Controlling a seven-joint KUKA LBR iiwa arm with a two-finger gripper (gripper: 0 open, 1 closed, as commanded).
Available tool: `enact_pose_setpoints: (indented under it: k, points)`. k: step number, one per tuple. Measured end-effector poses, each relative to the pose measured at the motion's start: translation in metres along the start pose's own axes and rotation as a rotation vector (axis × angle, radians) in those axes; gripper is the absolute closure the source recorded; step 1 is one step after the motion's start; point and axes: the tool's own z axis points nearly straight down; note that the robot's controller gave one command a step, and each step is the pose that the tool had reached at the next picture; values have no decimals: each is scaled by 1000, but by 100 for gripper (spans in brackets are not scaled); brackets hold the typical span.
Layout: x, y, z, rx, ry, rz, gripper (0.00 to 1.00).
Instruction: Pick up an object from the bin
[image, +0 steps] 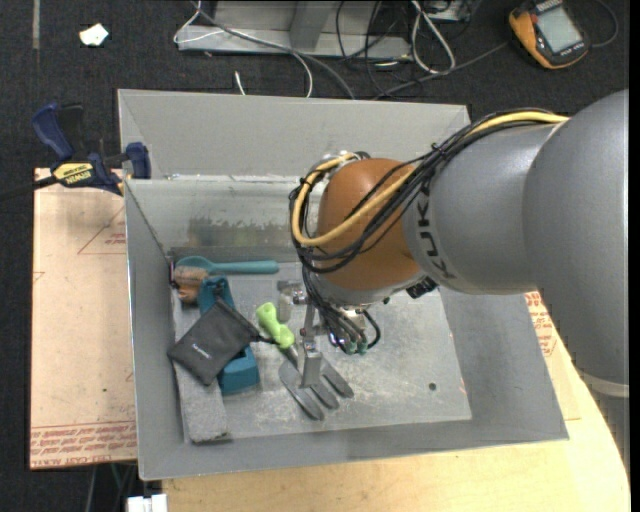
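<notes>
My gripper (322, 396) reaches down to the bin floor just right of the middle, open, with the grey tines of a green-handled fork at its fingertips. The fork's lime green handle lies just left of the fingers. Further left a dark grey flat pouch (208, 344) rests partly on a blue block (239, 374).
Along the back wall lie a teal long-handled tool (238, 267) and a small brown thing (186, 282). A grey flat slab (202, 408) lies by the left front corner. The arm's orange cover and cables hang over the bin's middle and hide the floor under them.
</notes>
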Motion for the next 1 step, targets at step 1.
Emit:
enact_pose_setpoints:
  k: [1]
  points:
    - [-5, -6, 24, -1, -2, 168, 0]
